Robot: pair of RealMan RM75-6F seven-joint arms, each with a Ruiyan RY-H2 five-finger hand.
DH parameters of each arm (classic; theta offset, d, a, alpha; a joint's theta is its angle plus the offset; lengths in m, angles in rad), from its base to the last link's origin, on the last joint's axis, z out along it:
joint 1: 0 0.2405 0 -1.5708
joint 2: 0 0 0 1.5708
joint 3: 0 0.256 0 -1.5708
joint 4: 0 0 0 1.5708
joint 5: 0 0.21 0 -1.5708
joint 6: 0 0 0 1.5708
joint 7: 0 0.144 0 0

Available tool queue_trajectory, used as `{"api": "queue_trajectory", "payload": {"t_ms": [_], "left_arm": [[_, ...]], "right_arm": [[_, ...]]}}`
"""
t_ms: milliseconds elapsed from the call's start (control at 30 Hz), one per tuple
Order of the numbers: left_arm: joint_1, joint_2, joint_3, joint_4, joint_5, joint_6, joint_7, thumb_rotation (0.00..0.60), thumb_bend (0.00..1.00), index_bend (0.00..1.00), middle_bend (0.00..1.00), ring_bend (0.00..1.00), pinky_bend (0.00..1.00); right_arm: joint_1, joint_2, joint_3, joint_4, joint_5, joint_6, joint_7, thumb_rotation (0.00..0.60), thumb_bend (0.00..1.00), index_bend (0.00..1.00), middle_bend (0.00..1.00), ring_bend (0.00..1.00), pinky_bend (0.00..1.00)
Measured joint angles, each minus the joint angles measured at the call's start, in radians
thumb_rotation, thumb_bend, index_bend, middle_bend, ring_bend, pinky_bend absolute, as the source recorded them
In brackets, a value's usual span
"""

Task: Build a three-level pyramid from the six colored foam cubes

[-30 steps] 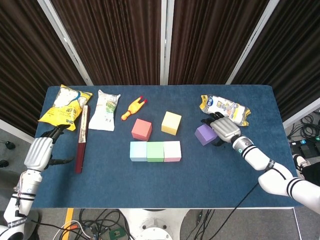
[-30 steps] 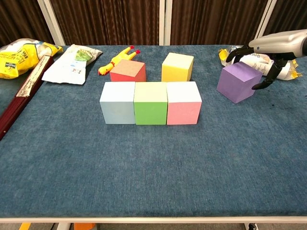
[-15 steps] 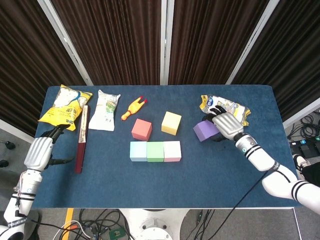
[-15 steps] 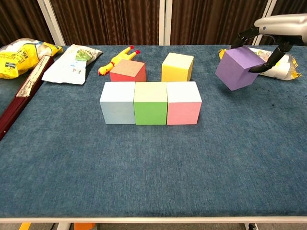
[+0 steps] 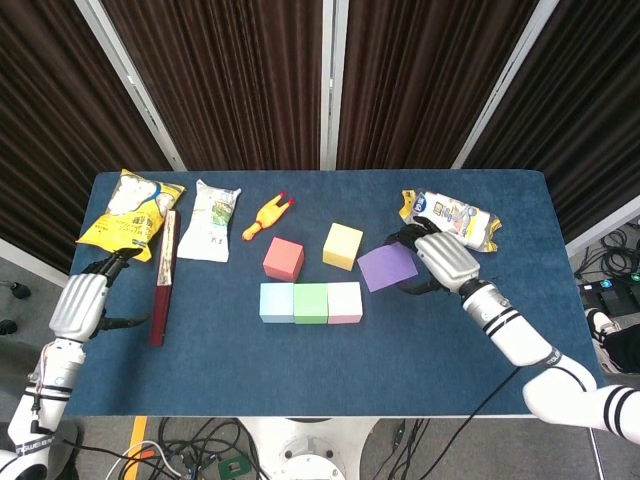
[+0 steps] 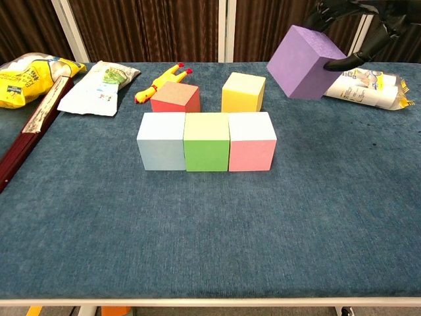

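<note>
My right hand (image 5: 440, 262) grips the purple cube (image 5: 388, 267) and holds it tilted in the air, up and to the right of the row; in the chest view the purple cube (image 6: 304, 54) hangs high with the right hand (image 6: 358, 20) mostly cut off at the top edge. A light blue cube (image 6: 161, 141), a green cube (image 6: 206, 141) and a pink cube (image 6: 251, 141) stand side by side in a row. Behind them sit the red cube (image 6: 175, 97) and the yellow cube (image 6: 243, 92). My left hand (image 5: 78, 303) rests at the table's left edge, holding nothing.
A yellow snack bag (image 5: 133, 212), a dark red stick (image 5: 163, 280), a white packet (image 5: 212, 222) and a rubber chicken (image 5: 267, 217) lie along the back left. A white and yellow bag (image 5: 455, 215) lies at the back right.
The right hand has lifted the purple cube off the table and carried it up and leftward toward the row. The left hand has not moved.
</note>
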Motion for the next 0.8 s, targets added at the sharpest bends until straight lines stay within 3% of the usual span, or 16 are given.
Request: {"api": "queue_trajectory", "payload": {"t_ms": [400,800], "left_arm": [[0.003,-0.001,0.004,0.001,0.004,0.003,-0.005,0.6,0.07,0.17,0.17,0.25,0.28],[0.004,-0.007,0.007,0.012,0.002,-0.001,-0.014,0.6,0.07,0.17,0.17,0.25,0.28]], "right_arm": [[0.083,-0.019,0.041,-0.14,0.295,-0.078,-0.195,0.6,0.29,0.45,0.49,0.15,0.0],[0.188,-0.069,0.038,-0.186,0.485,-0.096,-0.344,0.6,0.29,0.43,0.49,0.15,0.0]]}}
